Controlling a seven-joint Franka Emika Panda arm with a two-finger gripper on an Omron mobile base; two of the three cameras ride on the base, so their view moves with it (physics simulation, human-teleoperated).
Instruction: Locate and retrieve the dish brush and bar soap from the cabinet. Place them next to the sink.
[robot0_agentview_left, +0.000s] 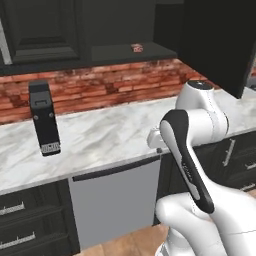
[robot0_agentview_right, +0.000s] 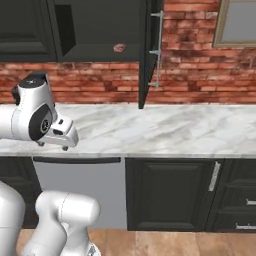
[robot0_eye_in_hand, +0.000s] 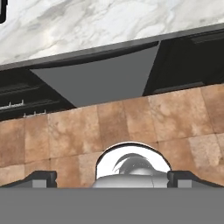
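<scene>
The left base view looks from behind the arm's left, forward and down over the marble counter (robot0_agentview_left: 110, 135) toward the brick wall (robot0_agentview_left: 100, 82) and open cabinet (robot0_agentview_left: 125, 52). The right base view looks from behind its right, squarer to the same counter, wall and cabinet. The hand view points down past the counter edge at the tiled floor (robot0_eye_in_hand: 131, 127), high above it.

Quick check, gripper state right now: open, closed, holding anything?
Gripper: open, fingers spread wide, nothing between them; it points down at the wood floor in front of the counter.
</scene>
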